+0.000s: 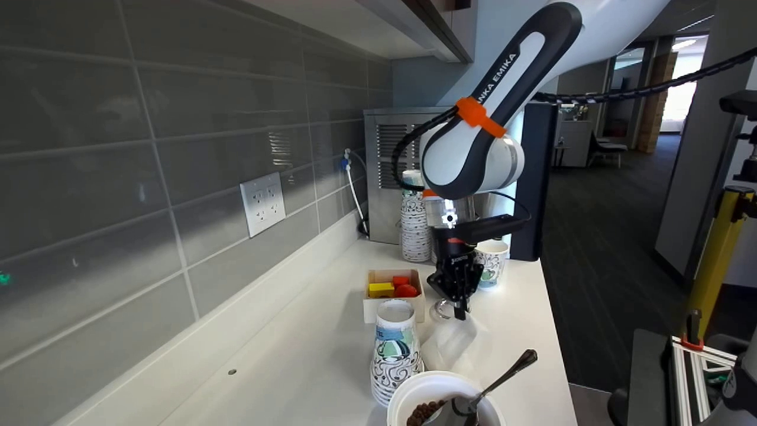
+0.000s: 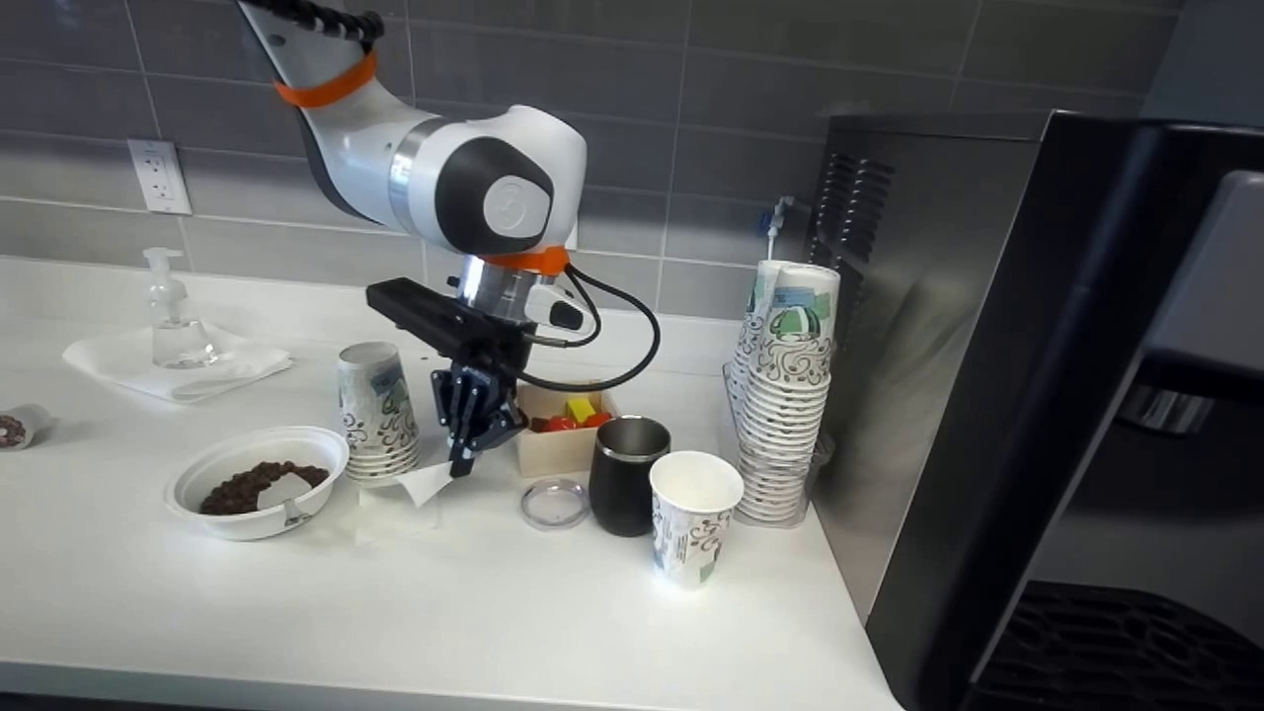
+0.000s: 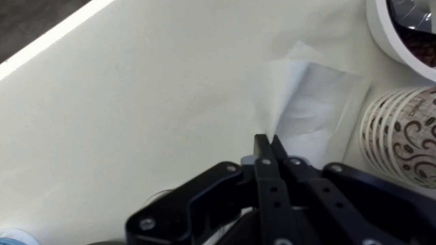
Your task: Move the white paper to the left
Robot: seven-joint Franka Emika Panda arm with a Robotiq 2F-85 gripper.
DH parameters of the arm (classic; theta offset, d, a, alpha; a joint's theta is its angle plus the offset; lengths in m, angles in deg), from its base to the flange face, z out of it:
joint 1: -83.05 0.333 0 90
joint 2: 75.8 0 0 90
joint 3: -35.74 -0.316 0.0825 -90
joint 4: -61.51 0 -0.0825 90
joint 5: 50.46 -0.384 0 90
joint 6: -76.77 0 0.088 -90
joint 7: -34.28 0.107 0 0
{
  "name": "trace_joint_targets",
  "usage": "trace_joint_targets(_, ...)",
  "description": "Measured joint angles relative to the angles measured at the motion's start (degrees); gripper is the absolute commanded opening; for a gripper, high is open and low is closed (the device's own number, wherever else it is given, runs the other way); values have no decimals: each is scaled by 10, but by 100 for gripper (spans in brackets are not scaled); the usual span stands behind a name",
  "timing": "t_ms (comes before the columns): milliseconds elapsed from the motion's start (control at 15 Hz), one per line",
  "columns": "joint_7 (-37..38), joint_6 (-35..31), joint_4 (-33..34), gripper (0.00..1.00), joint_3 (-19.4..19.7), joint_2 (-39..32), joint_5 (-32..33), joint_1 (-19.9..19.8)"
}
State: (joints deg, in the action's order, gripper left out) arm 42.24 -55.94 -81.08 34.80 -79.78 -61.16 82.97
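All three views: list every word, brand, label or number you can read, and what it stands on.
"NKA EMIKA" on the robot arm, its start covered by the orange strap.
Pincer: pale lettering, too small to read.
Cup stack in the wrist view: blurred print, unreadable.
Lone cup: tiny print, unreadable.
No readable numbers.

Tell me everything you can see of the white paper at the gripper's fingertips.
The white paper looks like a thin, plain napkin or tissue, softly creased and folded. One part rises to a peak that appears pinched in the closed gripper; the rest slopes down to the white counter, where its lower part seems to rest. It sits beside the short stack of patterned cups, though whether it touches them is hard to tell; the wrist view shows it apart from the white bowl.
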Motion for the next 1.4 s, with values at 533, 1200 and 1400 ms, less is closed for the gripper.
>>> trace_joint_targets(533,1,0,10,0,-22,-39,0,19)
trace_joint_targets(1200,47,0,10,27,-20,-84,2,24)
trace_joint_targets(1400,58,0,10,36,-20,-86,2,24)
